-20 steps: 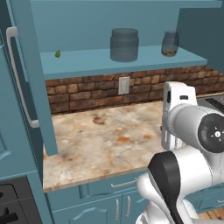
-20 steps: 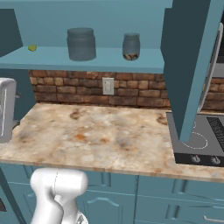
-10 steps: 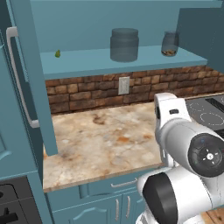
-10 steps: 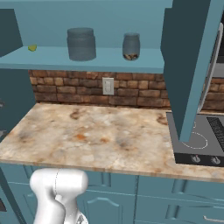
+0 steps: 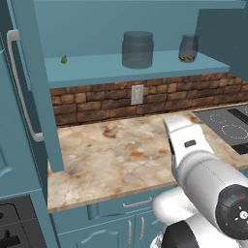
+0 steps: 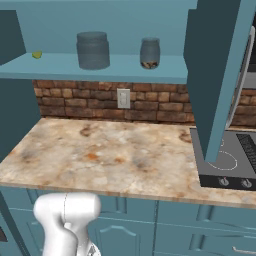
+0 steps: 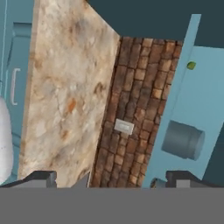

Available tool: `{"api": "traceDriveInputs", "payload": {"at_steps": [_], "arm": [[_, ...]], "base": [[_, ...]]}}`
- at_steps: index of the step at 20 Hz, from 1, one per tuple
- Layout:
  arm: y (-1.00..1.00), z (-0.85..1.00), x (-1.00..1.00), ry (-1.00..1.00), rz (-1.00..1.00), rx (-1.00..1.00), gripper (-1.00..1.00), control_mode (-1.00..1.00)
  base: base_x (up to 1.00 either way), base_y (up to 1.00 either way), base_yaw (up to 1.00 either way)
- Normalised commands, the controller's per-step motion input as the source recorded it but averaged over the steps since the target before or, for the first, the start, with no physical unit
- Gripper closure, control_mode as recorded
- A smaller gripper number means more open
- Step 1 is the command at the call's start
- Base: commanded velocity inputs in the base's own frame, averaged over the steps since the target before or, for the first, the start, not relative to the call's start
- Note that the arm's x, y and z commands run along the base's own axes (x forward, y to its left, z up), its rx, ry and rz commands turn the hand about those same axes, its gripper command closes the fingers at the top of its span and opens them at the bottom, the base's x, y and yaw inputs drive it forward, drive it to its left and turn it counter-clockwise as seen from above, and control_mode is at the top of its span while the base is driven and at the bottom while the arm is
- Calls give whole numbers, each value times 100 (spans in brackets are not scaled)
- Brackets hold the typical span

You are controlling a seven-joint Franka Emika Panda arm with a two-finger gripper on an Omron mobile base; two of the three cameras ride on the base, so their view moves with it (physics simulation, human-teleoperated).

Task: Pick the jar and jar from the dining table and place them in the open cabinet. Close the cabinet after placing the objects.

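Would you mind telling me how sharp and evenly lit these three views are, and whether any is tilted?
Left base view: sharp, flat even light, no glare on the wide jar. Right base view: equally crisp, soft shade under the shelf. Hand view: rolled sideways, slightly softer.

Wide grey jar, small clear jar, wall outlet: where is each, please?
Wide grey jar (image 5: 137, 50), left base view, middle of its body.
Small clear jar (image 6: 149, 53), right base view, glass side.
Wall outlet (image 6: 123, 98), right base view, plate centre.

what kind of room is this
A kitchen, rendered. A teal wall cabinet stands open above a marbled stone counter, a black cooktop sits beside it, and a brick backsplash carries a wall socket.
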Motion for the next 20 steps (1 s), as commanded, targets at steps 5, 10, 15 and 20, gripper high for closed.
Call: {"api": "traceDriveInputs", "payload": {"at_steps": [5, 10, 15, 20], "arm": [[2, -23, 0, -1, 6, -9, -100, -100], [7, -46, 0, -6, 10, -13, -100, -100], [22, -37, 0, -3, 12, -15, -100, -100], [25, -31, 0, -3, 12, -15, -100, -100]], "base": [[0, 0, 0], [0, 0, 0], [0, 0, 0], [0, 0, 0]]}}
